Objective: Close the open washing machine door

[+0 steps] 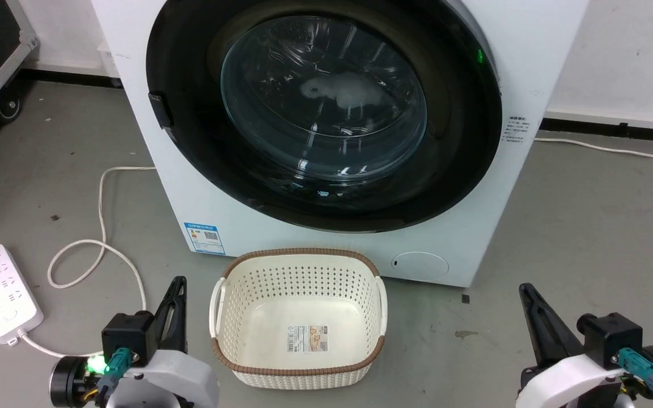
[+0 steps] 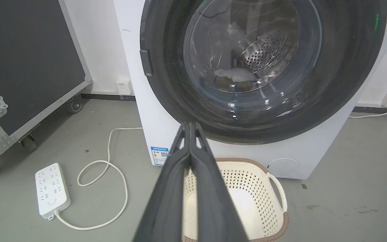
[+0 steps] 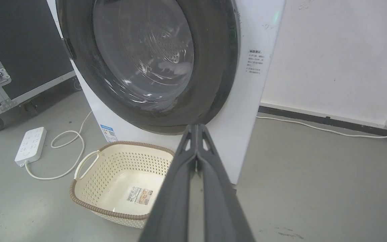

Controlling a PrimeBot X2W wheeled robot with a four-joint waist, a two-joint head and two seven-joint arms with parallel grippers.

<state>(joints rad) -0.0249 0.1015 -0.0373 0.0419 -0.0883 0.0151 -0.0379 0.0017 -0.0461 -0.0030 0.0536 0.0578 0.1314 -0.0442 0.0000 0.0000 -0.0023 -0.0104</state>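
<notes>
Two grippers are seen low, one at each side of the basket (image 1: 298, 254): the left gripper (image 1: 179, 281) and the right gripper (image 1: 525, 288), each with jaws pressed together and nothing held. The washing machine door (image 1: 462, 147) is laid flat against the front of the washing machine (image 1: 258, 218), just behind the basket.

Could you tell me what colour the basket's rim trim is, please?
Brown braided rim, clearest in head view.

Washing machine (image 1: 530, 68) top: cut off by upper edge.
Side label (image 1: 516, 131) print: too small to read.
Pale shape (image 1: 340, 93) inside: blurred, unidentifiable.
</notes>
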